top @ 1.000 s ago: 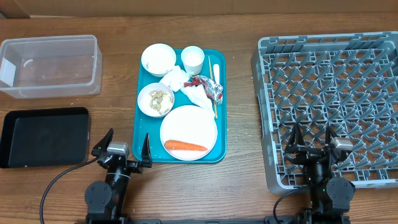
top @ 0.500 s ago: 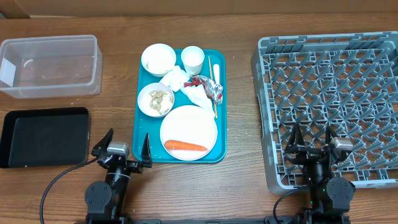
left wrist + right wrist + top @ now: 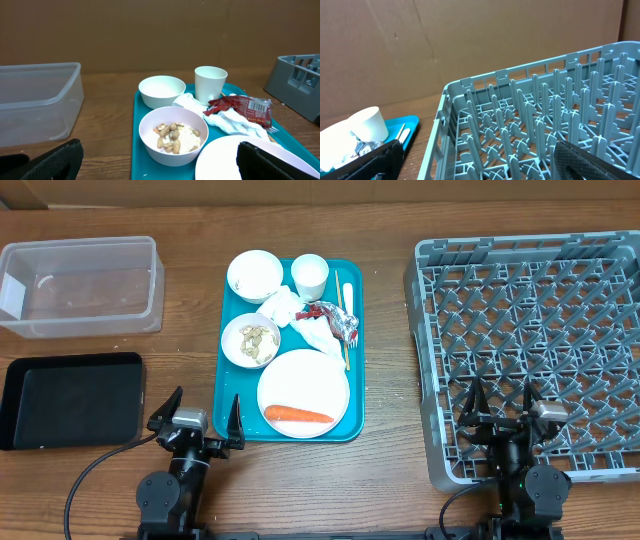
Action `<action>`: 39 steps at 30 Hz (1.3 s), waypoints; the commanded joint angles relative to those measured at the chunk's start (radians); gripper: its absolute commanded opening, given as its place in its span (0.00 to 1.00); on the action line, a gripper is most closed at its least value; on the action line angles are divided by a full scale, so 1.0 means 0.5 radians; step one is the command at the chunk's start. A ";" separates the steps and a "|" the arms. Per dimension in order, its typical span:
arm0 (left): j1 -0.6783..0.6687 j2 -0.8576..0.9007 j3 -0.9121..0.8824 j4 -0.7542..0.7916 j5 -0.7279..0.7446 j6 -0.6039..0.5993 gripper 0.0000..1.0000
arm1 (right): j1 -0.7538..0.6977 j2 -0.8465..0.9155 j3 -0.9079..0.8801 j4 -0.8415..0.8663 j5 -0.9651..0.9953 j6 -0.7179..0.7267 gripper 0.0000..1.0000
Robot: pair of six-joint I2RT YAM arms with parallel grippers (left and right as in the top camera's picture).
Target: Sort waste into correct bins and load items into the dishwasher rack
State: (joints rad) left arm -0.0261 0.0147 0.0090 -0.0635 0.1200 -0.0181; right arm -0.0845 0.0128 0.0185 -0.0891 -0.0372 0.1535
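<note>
The carrot [image 3: 298,416] lies across the near side of the plate [image 3: 305,375], at the near end of the teal tray [image 3: 230,388]. Just beyond the plate, to the left, a bowl [image 3: 235,352] holds peanut scraps [image 3: 257,337] and white crumbs [image 3: 186,142]. A second bowl [image 3: 254,275] sits empty at the tray's far left corner, with the cup [image 3: 309,275] upright just to its right. Crumpled napkins [image 3: 283,307] fill the middle of the tray, and the red-and-silver wrapper [image 3: 335,318] rests against them on the right. The chopsticks [image 3: 339,292] run near-to-far along the tray's right edge, partly under the wrapper.

The clear tub [image 3: 80,246] stands at the far left of the table [image 3: 390,470], with nothing in it that can be made out. The black tray [image 3: 70,400] sits nearer, below it in the overhead view — both well apart from the teal tray. The rack [image 3: 530,310] takes up the right side, just right of the teal tray, and no dishes stand among its pegs.

The left gripper [image 3: 200,416] hangs just off the teal tray's near left corner, jaws spread wide and holding nothing. The right gripper [image 3: 502,400] sits over the rack's near edge — also spread wide and empty.
</note>
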 commanded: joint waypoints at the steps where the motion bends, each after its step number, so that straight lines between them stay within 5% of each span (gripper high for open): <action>1: 0.003 -0.017 -0.008 -0.005 -0.001 0.040 1.00 | -0.004 -0.018 -0.021 0.015 0.014 0.005 1.00; 5: 0.001 -0.017 -0.008 0.021 0.084 -0.028 1.00 | -0.004 -0.018 -0.021 0.015 0.014 0.005 1.00; 9: -0.001 -0.017 -0.007 0.064 0.507 -0.532 1.00 | -0.004 -0.018 -0.021 0.015 0.014 0.005 1.00; 12: -0.001 -0.017 -0.007 0.098 0.541 -0.697 1.00 | -0.004 -0.018 -0.021 0.014 0.014 0.005 1.00; 21: -0.001 -0.016 0.091 0.108 0.813 -0.698 1.00 | -0.004 -0.018 -0.021 0.015 0.014 0.005 1.00; 27: -0.001 0.129 0.446 -0.265 0.775 -0.500 1.00 | -0.004 -0.018 -0.021 0.015 0.014 0.005 1.00; 39: -0.092 1.561 1.692 -1.249 0.691 -0.155 1.00 | -0.004 -0.018 -0.021 0.015 0.014 0.005 1.00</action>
State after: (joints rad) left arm -0.0322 0.6209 0.7128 -0.6151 0.4564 -0.1757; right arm -0.0845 0.0128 0.0185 -0.0891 -0.0372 0.1535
